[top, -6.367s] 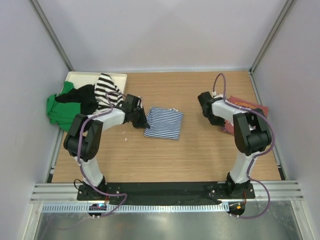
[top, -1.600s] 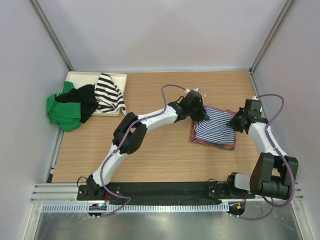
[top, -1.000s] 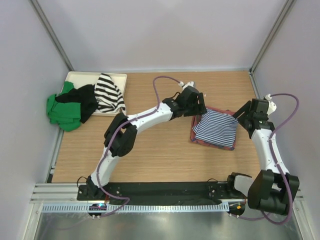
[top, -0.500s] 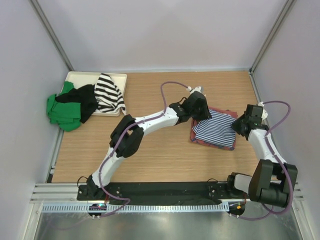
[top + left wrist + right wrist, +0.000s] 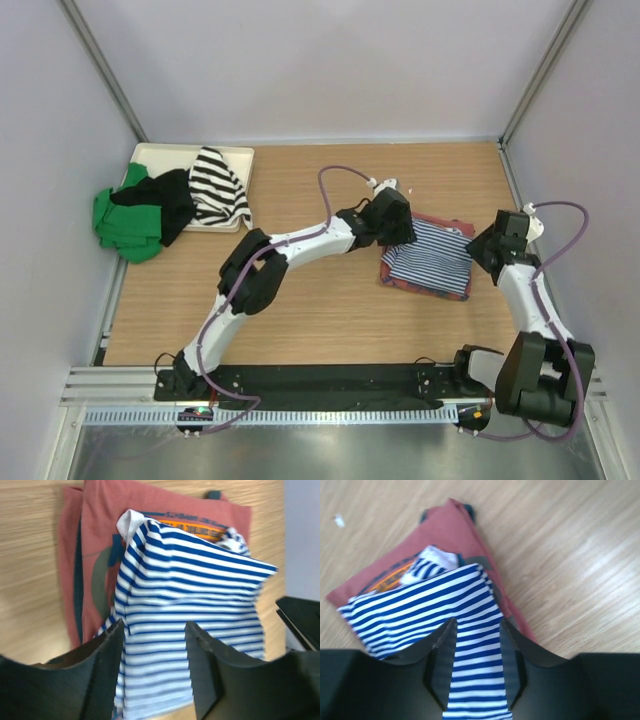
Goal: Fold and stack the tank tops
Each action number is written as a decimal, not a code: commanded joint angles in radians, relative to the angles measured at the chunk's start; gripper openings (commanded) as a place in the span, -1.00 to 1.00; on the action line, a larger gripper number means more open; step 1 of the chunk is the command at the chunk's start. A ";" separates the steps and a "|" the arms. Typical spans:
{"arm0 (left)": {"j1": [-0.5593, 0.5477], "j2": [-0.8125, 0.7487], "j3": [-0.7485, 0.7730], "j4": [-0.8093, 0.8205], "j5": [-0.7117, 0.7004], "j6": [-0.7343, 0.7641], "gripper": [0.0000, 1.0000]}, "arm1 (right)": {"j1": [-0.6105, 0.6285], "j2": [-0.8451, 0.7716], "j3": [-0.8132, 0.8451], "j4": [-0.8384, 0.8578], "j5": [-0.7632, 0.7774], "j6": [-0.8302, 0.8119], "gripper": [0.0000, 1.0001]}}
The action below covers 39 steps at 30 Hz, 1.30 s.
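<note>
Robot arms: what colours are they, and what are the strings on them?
The left arm and right arm are white tubes with chunky black joints. A thin purple cable loops along each one. Their fingers are flat and black, with a bumpy inside.

wooden table [image 5: 300, 320] | pale grey walls [image 5: 320, 70] | metal rail [image 5: 330, 414] along near edge

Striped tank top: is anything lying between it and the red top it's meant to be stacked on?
Nothing visible. The striped tank top lies directly on the brick-red tank top, with the left pincer and right pincer at opposite edges.
</note>
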<state>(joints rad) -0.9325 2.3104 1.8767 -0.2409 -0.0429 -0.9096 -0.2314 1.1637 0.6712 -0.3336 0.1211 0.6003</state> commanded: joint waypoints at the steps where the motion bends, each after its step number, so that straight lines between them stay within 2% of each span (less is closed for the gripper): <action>1: 0.001 -0.233 -0.074 0.011 -0.087 0.083 0.09 | -0.003 -0.125 0.042 0.022 -0.099 -0.062 -0.05; 3: -0.002 -0.350 -0.140 0.014 -0.113 0.103 0.33 | -0.002 -0.172 0.019 0.063 -0.249 -0.077 0.11; 4: -0.002 -0.386 -0.213 0.017 -0.139 0.118 0.44 | -0.002 -0.196 -0.013 0.085 -0.303 -0.082 0.26; 7: 0.001 -0.543 -0.362 0.014 -0.193 0.155 0.57 | 0.020 -0.271 -0.047 0.110 -0.385 -0.094 0.49; 9: 0.000 -0.656 -0.442 0.000 -0.227 0.167 0.67 | 0.046 -0.289 -0.045 0.082 -0.394 -0.120 0.54; 12: 0.001 -0.811 -0.617 -0.006 -0.300 0.178 0.97 | 0.093 -0.256 -0.022 0.059 -0.393 -0.132 0.57; 15: 0.012 -0.949 -0.783 -0.009 -0.377 0.176 0.99 | 0.228 -0.163 0.051 0.022 -0.309 -0.126 0.57; 16: 0.017 -0.983 -0.853 -0.011 -0.388 0.176 0.99 | 0.332 -0.138 0.071 0.012 -0.272 -0.125 0.57; 23: 0.032 -1.224 -1.111 -0.011 -0.520 0.198 0.99 | 0.585 0.023 0.148 0.010 -0.045 -0.092 0.59; 25: 0.034 -1.258 -1.174 -0.012 -0.567 0.209 0.99 | 0.607 0.121 0.185 0.007 -0.020 -0.103 0.45; 26: 0.034 -1.290 -1.192 -0.012 -0.578 0.212 0.99 | 0.616 0.161 0.198 0.008 -0.035 -0.120 0.28; 28: 0.034 -1.319 -1.237 -0.008 -0.610 0.225 0.99 | 0.623 0.224 0.234 0.027 -0.157 -0.135 0.11; 33: 0.034 -1.384 -1.321 0.034 -0.661 0.248 0.99 | 0.672 0.352 0.280 0.050 -0.199 -0.137 -0.06; 36: 0.034 -1.393 -1.344 0.067 -0.672 0.267 0.99 | 0.675 0.402 0.292 0.024 -0.169 -0.125 -0.11; 39: 0.034 -1.385 -1.358 0.098 -0.669 0.287 0.99 | 0.675 0.444 0.295 -0.016 -0.074 -0.120 -0.13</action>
<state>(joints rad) -0.9028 0.9356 0.5266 -0.2352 -0.6491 -0.6552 0.4435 1.5852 0.9249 -0.3252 -0.0372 0.4774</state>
